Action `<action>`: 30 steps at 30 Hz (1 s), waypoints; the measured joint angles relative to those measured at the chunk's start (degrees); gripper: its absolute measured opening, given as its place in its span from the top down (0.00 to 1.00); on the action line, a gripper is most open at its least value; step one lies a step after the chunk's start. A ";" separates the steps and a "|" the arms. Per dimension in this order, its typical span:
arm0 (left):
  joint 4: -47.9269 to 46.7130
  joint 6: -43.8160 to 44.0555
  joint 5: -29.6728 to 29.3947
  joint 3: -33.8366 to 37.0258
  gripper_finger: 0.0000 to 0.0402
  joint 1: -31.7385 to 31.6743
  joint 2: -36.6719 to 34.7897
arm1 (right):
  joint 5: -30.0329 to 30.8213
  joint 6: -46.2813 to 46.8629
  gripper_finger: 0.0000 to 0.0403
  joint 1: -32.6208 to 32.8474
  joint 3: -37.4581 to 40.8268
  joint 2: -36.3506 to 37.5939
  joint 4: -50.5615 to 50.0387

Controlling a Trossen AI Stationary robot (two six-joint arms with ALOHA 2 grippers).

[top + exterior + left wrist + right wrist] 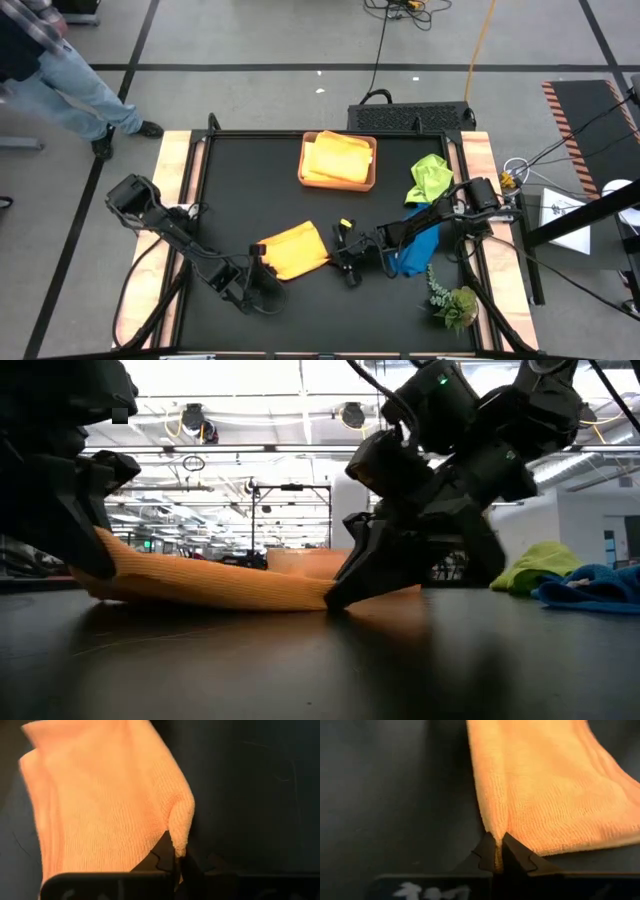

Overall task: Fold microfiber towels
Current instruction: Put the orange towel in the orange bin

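Closest to the low camera lay the bare black table top [300,670], and on it the orange towel [220,585], stretched flat between the two arms. Both grippers pinched that towel. At its left end, the left gripper [262,268] had its fingers pressed together on a corner, and the left wrist view showed a bunched fold of the orange towel [100,805] caught between the dark fingertips [167,852]. At the opposite end, the right gripper [346,246] was clamped on the towel's edge; in the right wrist view the fingertips [487,851] met on a small ridge of orange towel [545,795], with the rest of the cloth lying flat on the table beyond them. In the low view the right gripper [345,592] came down at a slant, its tip touching the table at the towel's end.

Seen from above, the orange towel [295,250] sat on the front half of the table, between the two grippers. Behind it, toward the table's far edge, a tan tray [304,172] held a yellow towel [338,158]. To the right of the orange towel, beyond the right gripper, a blue towel [415,250] lay crumpled under the right arm, with a lime green towel [430,176] just behind it. A plant sprig [452,300] lay near the table's front right corner. A person's legs [70,90] showed on the floor, close to the table's far left corner.
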State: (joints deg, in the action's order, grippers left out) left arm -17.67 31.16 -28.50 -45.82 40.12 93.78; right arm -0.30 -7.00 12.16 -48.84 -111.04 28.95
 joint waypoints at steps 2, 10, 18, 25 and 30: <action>0.22 -0.49 -0.53 0.00 0.97 0.06 0.00 | -0.02 0.09 0.99 0.73 0.02 0.81 -0.33; -0.67 -1.38 -1.54 -0.13 0.97 -0.34 -0.09 | 0.10 0.30 0.99 1.98 0.02 2.90 -2.00; -0.66 -2.60 -1.54 -0.15 0.97 -0.33 -0.11 | 0.20 0.46 0.99 2.21 0.02 2.90 -1.27; -0.63 -2.56 -1.54 -0.20 0.98 -0.33 -0.15 | 0.20 0.90 0.99 2.21 -0.05 2.94 -1.12; -0.59 -2.55 -1.54 -0.22 0.97 -0.33 -0.18 | 0.20 1.76 0.99 2.21 -0.09 2.96 -1.47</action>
State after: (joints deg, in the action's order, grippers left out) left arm -18.26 28.60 -30.04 -46.04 39.79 93.60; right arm -0.10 -5.23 14.36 -48.93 -108.07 27.49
